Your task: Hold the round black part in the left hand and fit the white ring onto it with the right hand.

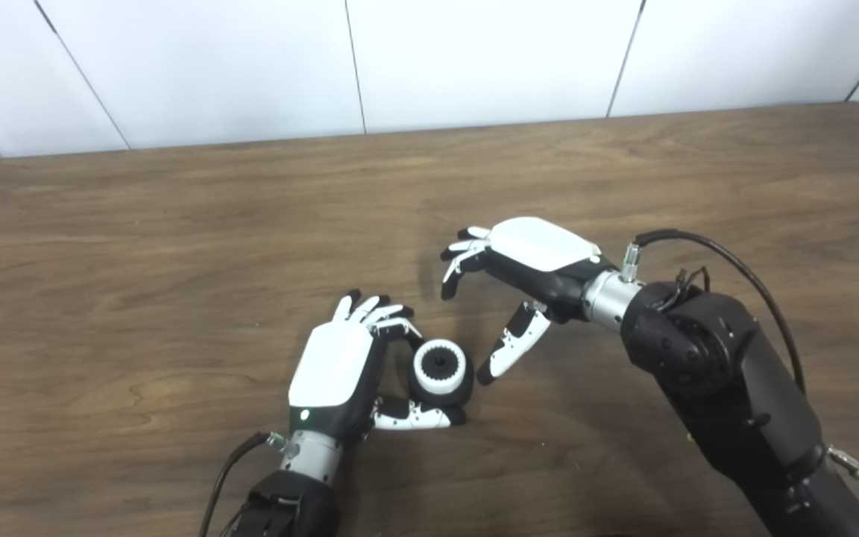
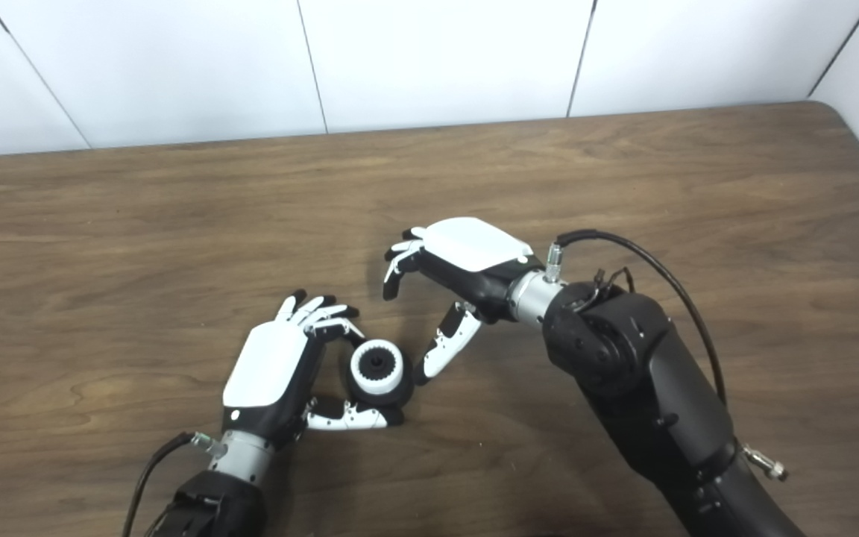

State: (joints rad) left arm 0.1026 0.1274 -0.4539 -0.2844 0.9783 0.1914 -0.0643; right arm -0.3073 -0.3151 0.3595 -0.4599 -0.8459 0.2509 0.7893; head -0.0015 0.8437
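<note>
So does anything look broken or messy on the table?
Nothing stands out. The white ring sits evenly on the round black part in the left hand; the right hand is open beside it, empty.

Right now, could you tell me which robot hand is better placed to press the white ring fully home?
The right robot hand: it is open and empty beside the white ring, which already sits on the round black part. The left robot hand is occupied holding that part.

One black part [image 1: 441,384], one white ring [image 1: 440,366]
</note>
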